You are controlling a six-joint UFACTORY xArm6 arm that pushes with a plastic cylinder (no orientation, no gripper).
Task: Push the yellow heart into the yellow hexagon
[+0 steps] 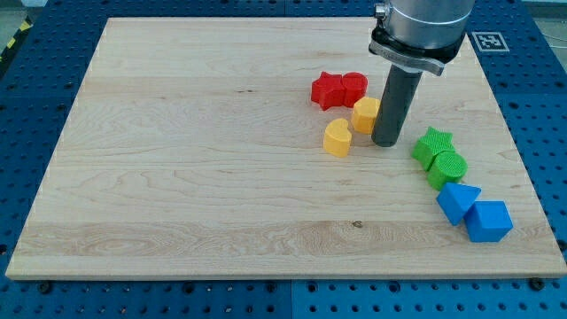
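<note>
Two yellow blocks sit centre-right: heart point(337, 138) lower left of hexagon point(365, 114). My tip point(387, 142), bare, holding nothing, touches the hexagon's right; pushing here risks shifting the hexagon instead.

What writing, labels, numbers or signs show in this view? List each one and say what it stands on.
No readable words, brands or numbers anywhere.
One sign: a black-and-white square marker on the blue perforated base, past the wooden board's top right corner; a coded pattern, not text, too small to decode.
The blocks, including the yellow heart and yellow hexagon, carry no markings.
</note>
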